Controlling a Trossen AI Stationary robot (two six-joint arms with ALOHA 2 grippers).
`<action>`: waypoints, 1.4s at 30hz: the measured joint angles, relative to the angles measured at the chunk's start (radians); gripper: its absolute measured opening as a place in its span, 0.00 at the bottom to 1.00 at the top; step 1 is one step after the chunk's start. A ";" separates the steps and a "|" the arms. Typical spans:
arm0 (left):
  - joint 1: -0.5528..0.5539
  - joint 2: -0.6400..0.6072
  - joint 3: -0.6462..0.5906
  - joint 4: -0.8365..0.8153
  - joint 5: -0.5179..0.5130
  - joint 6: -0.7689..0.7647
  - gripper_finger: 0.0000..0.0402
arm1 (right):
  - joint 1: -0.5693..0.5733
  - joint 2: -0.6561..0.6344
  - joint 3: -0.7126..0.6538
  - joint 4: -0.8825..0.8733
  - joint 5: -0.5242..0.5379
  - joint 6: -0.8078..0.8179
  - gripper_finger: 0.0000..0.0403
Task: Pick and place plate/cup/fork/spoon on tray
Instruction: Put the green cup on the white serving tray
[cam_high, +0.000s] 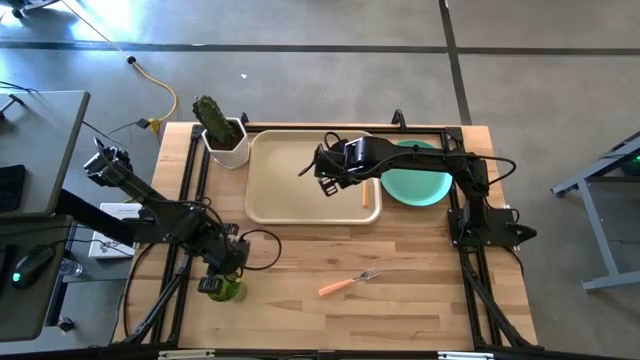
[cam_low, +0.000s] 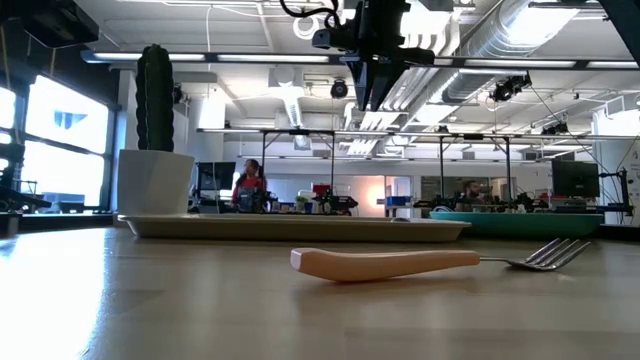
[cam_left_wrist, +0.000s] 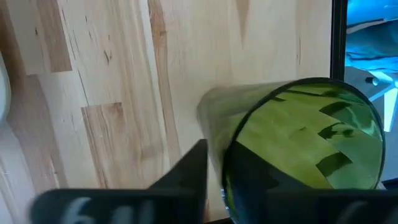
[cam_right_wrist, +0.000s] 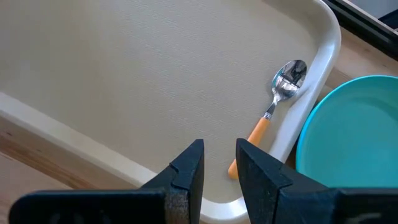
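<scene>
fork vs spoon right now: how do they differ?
The orange-handled metal fork lies on the bare wooden table, in front of the beige plastic tray; the orange-handled metal spoon lies inside that tray, along its rim beside the teal plate. The fork ends in tines, the spoon in a rounded bowl. The right pincer hangs over the tray near the spoon; no pincer is near the fork. Both lie flat, ungripped.
</scene>
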 joint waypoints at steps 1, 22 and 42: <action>0.000 0.000 0.000 0.000 -0.003 0.000 0.05 | 0.000 0.000 0.000 0.000 0.000 0.000 0.21; 0.135 -0.058 0.059 -0.004 -0.097 0.120 0.01 | 0.000 -0.001 0.043 0.000 0.000 0.000 0.21; 0.612 -0.081 0.234 -0.055 -0.418 0.511 0.01 | 0.000 -0.002 0.349 -0.021 0.207 -0.022 0.21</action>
